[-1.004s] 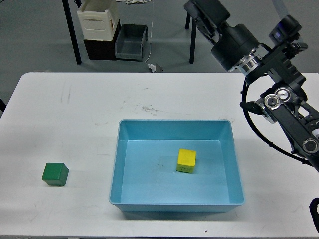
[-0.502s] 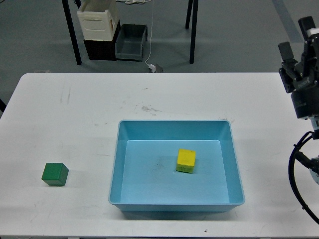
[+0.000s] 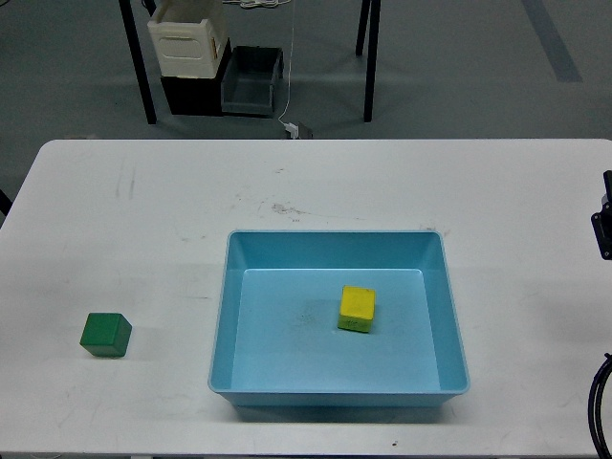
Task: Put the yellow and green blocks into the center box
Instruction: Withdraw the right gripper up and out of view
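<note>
The yellow block [image 3: 357,309] lies inside the light blue box [image 3: 222,316] at the table's centre, a little right of the box's middle. The green block [image 3: 105,334] sits on the white table to the left of the box, well apart from it. Only a black sliver of my right arm [image 3: 604,225] shows at the right edge, with a black cable [image 3: 595,411] below it. Its gripper is partly in view. My left arm and gripper are out of view. Nothing is held in sight.
The white table [image 3: 306,186] has faint scuff marks behind the box. Beyond its far edge, on the floor, stand black table legs, a cream crate [image 3: 187,38] on a dark box, and a grey bin [image 3: 252,81].
My right arm has pulled back to the right and down, from above the table's right side to almost wholly out of the view. The blocks and the box have not moved.
</note>
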You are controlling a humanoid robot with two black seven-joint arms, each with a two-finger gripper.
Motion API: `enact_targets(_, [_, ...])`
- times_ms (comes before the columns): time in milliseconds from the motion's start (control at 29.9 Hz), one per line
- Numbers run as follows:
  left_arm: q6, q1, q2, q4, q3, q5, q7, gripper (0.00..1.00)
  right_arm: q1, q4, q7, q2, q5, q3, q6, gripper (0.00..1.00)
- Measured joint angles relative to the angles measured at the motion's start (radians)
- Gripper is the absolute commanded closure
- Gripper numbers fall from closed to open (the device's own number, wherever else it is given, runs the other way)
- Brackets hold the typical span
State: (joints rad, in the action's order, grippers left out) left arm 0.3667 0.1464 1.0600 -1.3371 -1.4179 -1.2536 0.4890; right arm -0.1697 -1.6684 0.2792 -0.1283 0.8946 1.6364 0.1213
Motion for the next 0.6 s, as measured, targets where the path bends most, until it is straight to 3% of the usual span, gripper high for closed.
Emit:
enact_targets(368, [-0.014, -0.003, 0.175, -0.148, 0.106, -0.271, 0.000, 0.05, -0.040, 0.122, 0.003, -0.020, -0.132, 0.041, 0.016, 0.00])
enact_targets(602, [-0.118, -0.003, 0.187, -0.175, 0.265, -0.585, 0.000, 0.04, -0.039, 0.187, 0.013, -0.058, -0.202, 0.048, 0.046, 0.00])
